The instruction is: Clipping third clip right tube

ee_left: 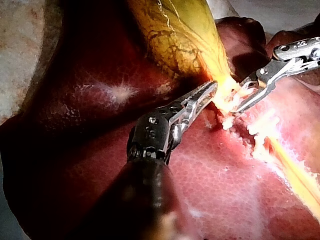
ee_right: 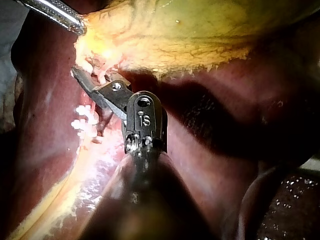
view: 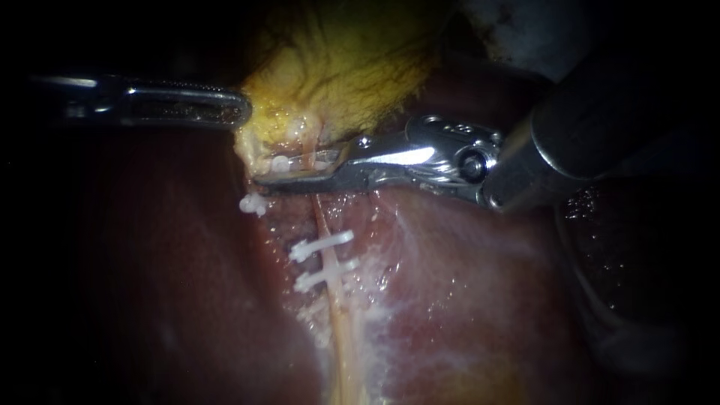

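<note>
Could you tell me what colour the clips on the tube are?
White clips, clearest in the endoscope view.

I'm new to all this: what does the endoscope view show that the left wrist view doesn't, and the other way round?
Only the endoscope view: two white plastic clips, plainly separate bars across the thin pale tube.
Only the left wrist view: the wide yellow-green, veined body of the gallbladder, and the dark shaft behind the slim metal left instrument.
Both: the left instrument at the gallbladder's yellow edge, the shiny metal right instrument reaching in from the opposite side, and the dark red liver beneath.
</note>
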